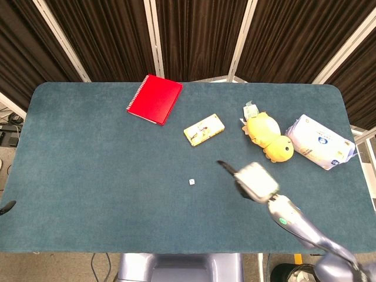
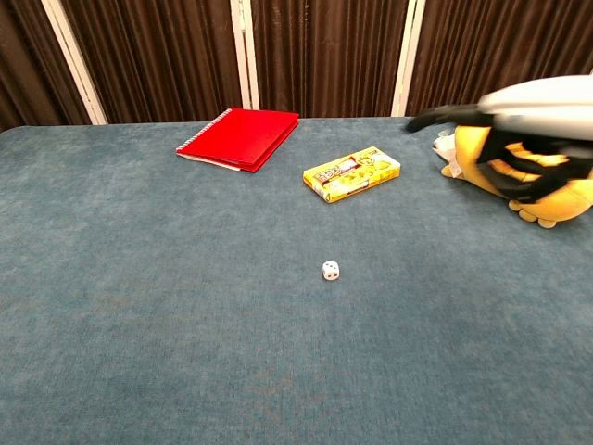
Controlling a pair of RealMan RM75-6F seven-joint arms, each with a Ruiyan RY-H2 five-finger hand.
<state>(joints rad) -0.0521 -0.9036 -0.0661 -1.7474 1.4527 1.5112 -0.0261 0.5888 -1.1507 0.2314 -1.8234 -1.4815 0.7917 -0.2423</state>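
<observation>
Blue felt table (image 1: 88, 176); one die (image 1: 191, 182); one right hand (image 1: 254, 181) nearby, blurred, grip unclear.

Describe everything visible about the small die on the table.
The die is a tiny white cube with dark pips, too small to count. It looks like hard plastic. It sits flat on the teal cloth-covered table, near the middle, in front of the yellow box. Nothing touches it but the table. The right hand hangs blurred to its right, clear of it.
</observation>
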